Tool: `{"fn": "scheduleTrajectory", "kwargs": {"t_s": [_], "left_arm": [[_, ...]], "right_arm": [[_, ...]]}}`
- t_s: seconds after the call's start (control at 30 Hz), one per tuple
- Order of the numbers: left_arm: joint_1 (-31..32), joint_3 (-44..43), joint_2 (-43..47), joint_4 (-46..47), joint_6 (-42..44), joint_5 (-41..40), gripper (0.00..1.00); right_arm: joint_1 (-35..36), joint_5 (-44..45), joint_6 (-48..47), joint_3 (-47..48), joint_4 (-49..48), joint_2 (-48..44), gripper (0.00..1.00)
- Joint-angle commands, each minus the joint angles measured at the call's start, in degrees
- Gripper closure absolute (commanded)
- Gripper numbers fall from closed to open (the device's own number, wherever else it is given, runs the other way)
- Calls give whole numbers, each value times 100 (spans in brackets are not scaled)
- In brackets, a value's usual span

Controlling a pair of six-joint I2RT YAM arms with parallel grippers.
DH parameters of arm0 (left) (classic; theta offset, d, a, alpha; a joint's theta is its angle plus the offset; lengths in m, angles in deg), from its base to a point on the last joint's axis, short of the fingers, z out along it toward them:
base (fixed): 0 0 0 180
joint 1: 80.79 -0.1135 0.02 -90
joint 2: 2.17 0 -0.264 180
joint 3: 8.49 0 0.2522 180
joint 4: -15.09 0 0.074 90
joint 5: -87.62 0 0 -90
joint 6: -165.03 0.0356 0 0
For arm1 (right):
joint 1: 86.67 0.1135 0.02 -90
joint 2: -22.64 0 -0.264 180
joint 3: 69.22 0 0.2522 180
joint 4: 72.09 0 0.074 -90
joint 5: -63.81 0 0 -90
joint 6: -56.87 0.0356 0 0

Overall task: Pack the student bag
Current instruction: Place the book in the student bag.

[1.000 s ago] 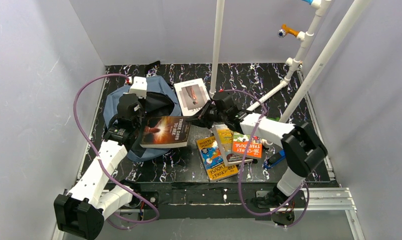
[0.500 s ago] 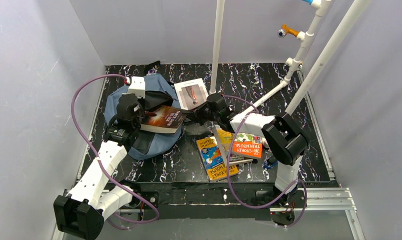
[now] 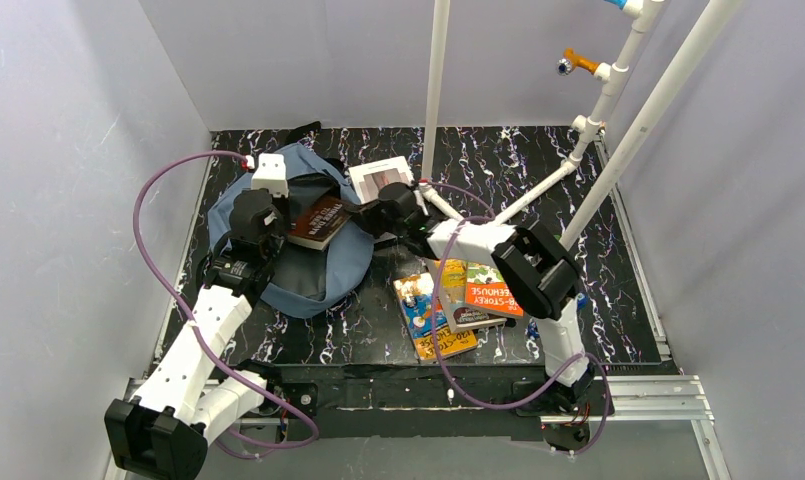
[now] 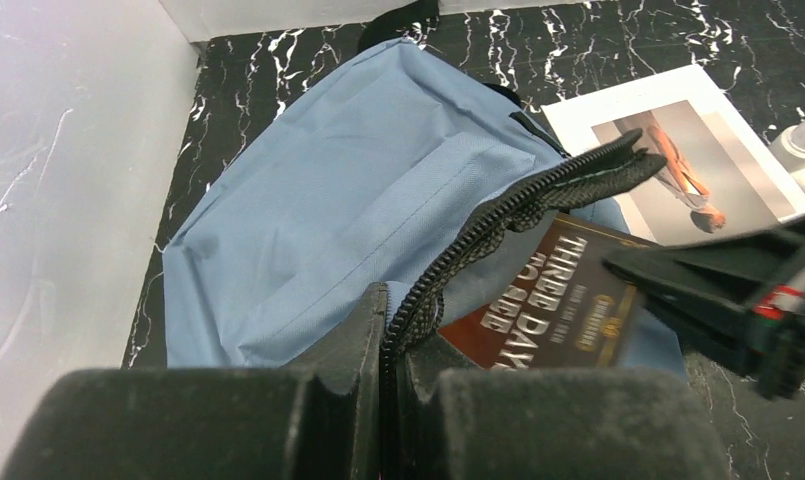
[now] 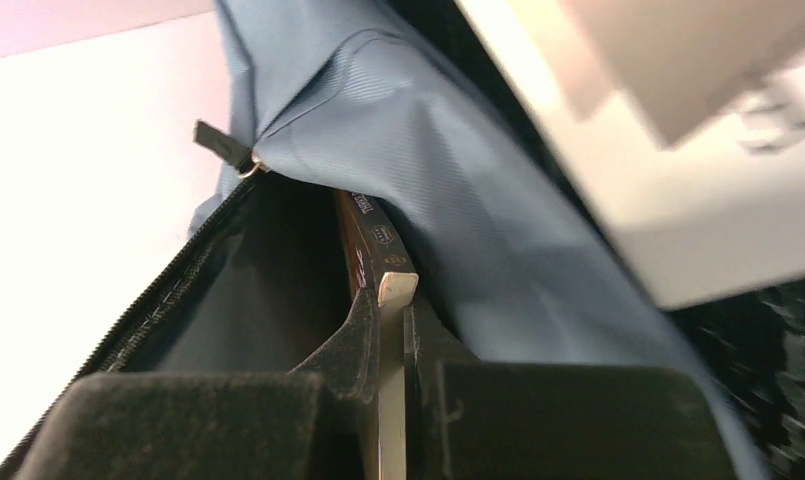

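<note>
The slate-blue student bag lies at the table's far left with its mouth open to the right. My left gripper is shut on the bag's black zipper edge and holds the mouth up; the jaws pinch the trim. My right gripper is shut on a dark brown book titled "Three Days". The book sits partly inside the mouth, over the dark lining. In the right wrist view the fingers clamp the book's page edge, with blue fabric to the right.
A white-covered book lies just behind the right gripper. A yellow-and-blue book, an orange book and one more lie overlapped at centre right. White pipes rise behind. The side wall is close to the bag's left.
My right gripper has carried the brown book left into the bag's mouth. The left gripper kept hold of the zipper edge and barely moved.
</note>
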Motion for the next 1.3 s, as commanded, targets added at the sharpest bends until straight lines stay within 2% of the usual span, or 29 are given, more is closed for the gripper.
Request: {"fn": "scheduleTrajectory", "kwargs": {"t_s": [0.0, 0.13, 0.27, 0.53, 0.63, 0.73, 0.93, 1.03, 1.1, 1.2, 1.27], "left_arm": [[-14, -336, 269, 297, 4, 313, 100], [-14, -236, 214, 377, 187, 296, 100], [-15, -247, 85, 374, 214, 200, 100], [-19, -294, -37, 307, 194, 243, 100], [-19, -321, -115, 283, 206, 219, 100], [-16, -353, -158, 238, 196, 239, 100], [-17, -355, -133, 229, 163, 298, 100], [-17, -358, -137, 228, 168, 298, 100], [-17, -350, -127, 229, 161, 306, 100], [-16, -347, -108, 229, 159, 324, 100], [-15, -341, -99, 228, 160, 322, 100]], "right_arm": [[407, 1528, 130, 1049, -827, 451, 99], [578, 1556, -122, 1343, -1029, 962, 99], [862, 1759, -839, 663, -1200, 756, 99], [951, 462, -2562, -568, -2945, 616, 77], [924, -2, -2970, -808, -3369, 626, 65], [899, -327, -3077, -808, -3551, 714, 56], [899, -623, -2759, -532, -4054, 1130, 43], [899, -919, -2789, -330, -4061, 1329, 44], [914, -988, -2846, -244, -4047, 1428, 48], [917, -1156, -2789, -209, -4120, 1510, 61], [916, -1194, -2816, -248, -4036, 1345, 76]]}}
